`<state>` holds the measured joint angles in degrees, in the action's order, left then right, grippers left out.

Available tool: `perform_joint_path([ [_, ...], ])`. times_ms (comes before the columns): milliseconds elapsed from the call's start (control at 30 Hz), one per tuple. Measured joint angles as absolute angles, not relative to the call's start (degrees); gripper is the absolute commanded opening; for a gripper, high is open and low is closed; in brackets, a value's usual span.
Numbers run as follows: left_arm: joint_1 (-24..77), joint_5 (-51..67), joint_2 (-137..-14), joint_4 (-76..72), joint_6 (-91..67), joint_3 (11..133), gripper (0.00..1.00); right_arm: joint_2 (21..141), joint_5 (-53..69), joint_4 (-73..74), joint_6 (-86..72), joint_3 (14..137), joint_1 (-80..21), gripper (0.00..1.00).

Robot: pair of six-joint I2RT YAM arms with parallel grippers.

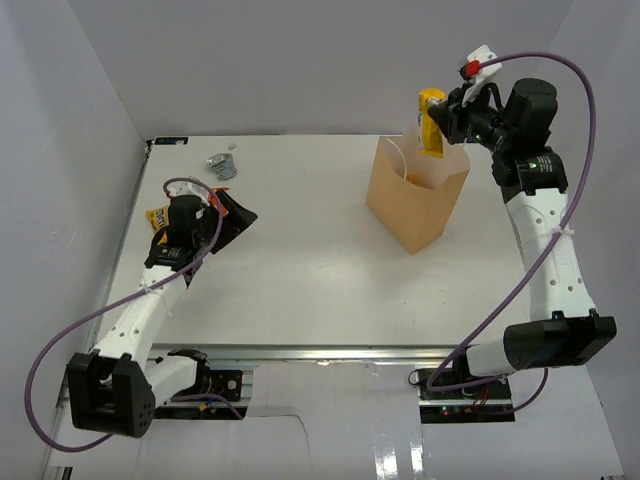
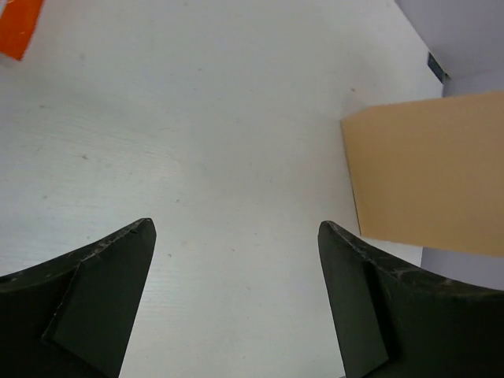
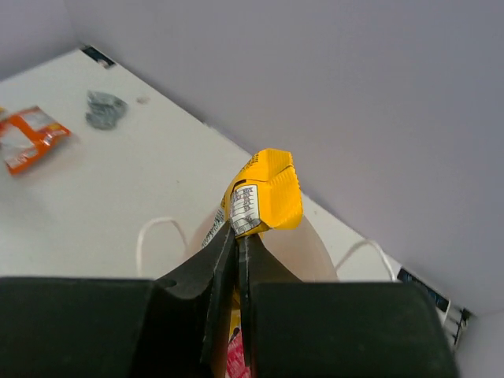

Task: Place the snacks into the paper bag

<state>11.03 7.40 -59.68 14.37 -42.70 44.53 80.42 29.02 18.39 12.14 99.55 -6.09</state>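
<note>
My right pincer (image 3: 238, 236) clamps a yellow packet (image 3: 268, 193) above the paper bag (image 1: 415, 200). My left pincer (image 2: 235, 228) is open and empty. A pink wrapper (image 3: 236, 358) lies inside. The silver foil packet (image 1: 221, 165) and orange-white bag (image 3: 31, 138) are left on the table (image 1: 300, 280).

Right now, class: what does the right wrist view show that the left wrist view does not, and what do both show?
Right wrist only: the right gripper shut on a yellow packet above the paper bag mouth, white cord handles, a silver foil packet. Left wrist only: the left gripper open and empty. Both: that bag, an orange packet and the white table.
</note>
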Motion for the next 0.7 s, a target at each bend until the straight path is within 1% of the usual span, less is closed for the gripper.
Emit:
perform_joint_path([
  [100, 6.17, 8.6, -65.54, 17.45, -45.41, 46.89, 0.93, 81.45, 24.62, 17.8, 15.0, 93.6, -5.93, 0.12],
  [167, 4.05, 7.99, -69.58, 20.01, -47.27, 49.45, 0.92, 82.54, 22.68, 17.91, 16.29, 90.19, -5.65, 0.21],
  [200, 3.31, 7.2, -71.64, 21.34, -48.36, 51.03, 0.92, 83.11, 21.96, 17.98, 17.02, 88.82, -5.56, 0.31],
  [267, 2.24, 4.99, -75.24, 24.16, -50.3, 54.37, 0.91, 83.99, 21.04, 18.41, 17.96, 87.24, -5.26, 0.46],
  [300, 1.78, 3.73, -77.08, 25.5, -51.2, 56.14, 0.91, 84.18, 20.84, 18.61, 18.44, 87.0, -5.17, 0.6],
  [367, 1.02, 1.13, -80.68, 28.38, -52.73, 59.83, 0.9, 83.92, 21.12, 18.59, 19.0, 86.83, -4.73, 0.7],
  [400, 0.47, -0.27, -82.85, 29.67, -53.54, 61.8, 0.9, 83.55, 21.39, 18.33, 19.35, 86.83, -4.47, 0.78],
  [467, -0.82, -2.33, -87.26, 31.75, -55.18, 65.1, 0.91, 82.39, 22.68, 18.22, 19.75, 86.83, -4.08, 0.84],
  [500, -1.58, -3.03, -89.34, 32.56, -56.01, 66.19, 0.91, 81.56, 23.57, 18.2, 19.84, 86.83, -3.79, 0.91],
  [600, -4.34, -3.92, -94.67, 33.23, -58.98, 66.87, 0.93, 78.7, 26.94, 18.11, 19.88, 86.83, -3.01, 0.98],
  [700, -6.87, -3.03, -97.62, 31.31, -60.99, 65.36, 0.93, 75.81, 30.85, 17.98, 20.08, 86.76, -2.13, 0.98],
])
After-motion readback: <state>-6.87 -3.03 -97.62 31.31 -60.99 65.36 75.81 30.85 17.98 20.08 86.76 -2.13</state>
